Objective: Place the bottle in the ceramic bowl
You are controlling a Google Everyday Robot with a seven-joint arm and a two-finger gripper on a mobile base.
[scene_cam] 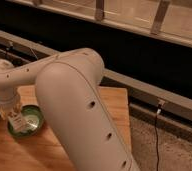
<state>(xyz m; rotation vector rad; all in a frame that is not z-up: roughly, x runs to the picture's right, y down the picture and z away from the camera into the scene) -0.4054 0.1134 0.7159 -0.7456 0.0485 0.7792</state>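
Camera view: the robot's pale arm [74, 100] fills the foreground and reaches left over a wooden table [114, 105]. The gripper [11, 111] hangs at the ceramic bowl's [40, 122] left side, right above it. The pale [19, 122], marked piece directly beneath the wrist, inside the bowl's outline, is part of the gripper. I cannot tell whether the gripper clasps the bottle.
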